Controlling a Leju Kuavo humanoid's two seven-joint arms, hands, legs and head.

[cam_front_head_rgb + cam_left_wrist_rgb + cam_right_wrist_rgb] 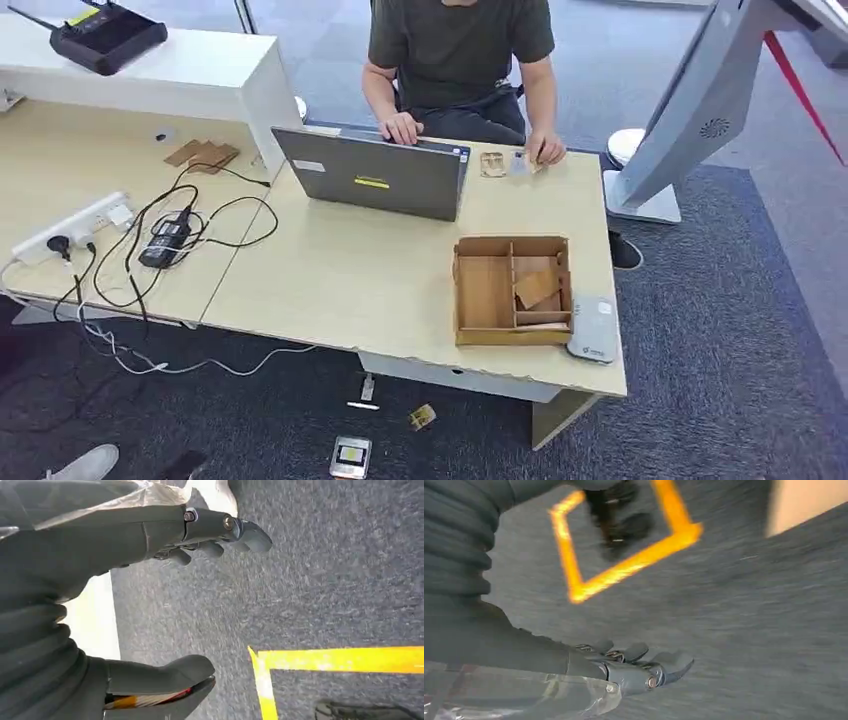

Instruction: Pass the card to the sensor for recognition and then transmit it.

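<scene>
Plainly tan card (537, 288), tilted, in wooden tray (485, 290)

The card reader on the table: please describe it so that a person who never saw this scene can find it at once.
Start at the light wooden table and find the open laptop. Nearer the table's front right corner stands a brown divided wooden box. The card reader lies flat just beside its right wall, at the table's edge: a small, rounded, light grey device, the only grey thing there.
</scene>
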